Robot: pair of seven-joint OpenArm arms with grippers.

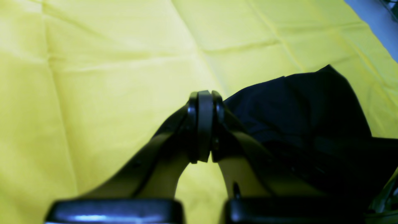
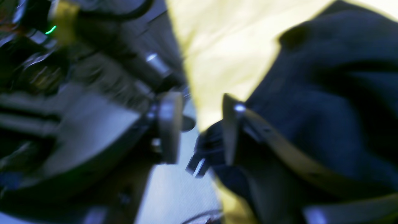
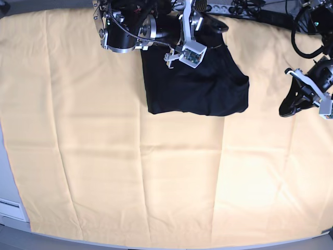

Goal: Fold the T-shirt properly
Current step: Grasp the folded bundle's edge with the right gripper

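Note:
The black T-shirt (image 3: 195, 86) lies bunched at the far middle of the yellow cloth. My right gripper (image 2: 199, 130) is open at the shirt's far edge, near the table's back. One of its fingers (image 2: 230, 133) is over the black fabric (image 2: 326, 102) and the other is off it. This view is blurred. In the base view the right gripper (image 3: 208, 23) sits over the shirt's top. My left gripper (image 1: 203, 124) is shut with its pads together and nothing visible between them. The shirt (image 1: 295, 105) lies just behind and to its right. In the base view the left gripper (image 3: 287, 107) is over the cloth, right of the shirt.
The large yellow cloth (image 3: 130, 172) covers the whole table, with fold creases across it. Robot bases and cables (image 3: 250, 8) stand along the far edge. The grey table edge (image 3: 8, 198) shows at the left.

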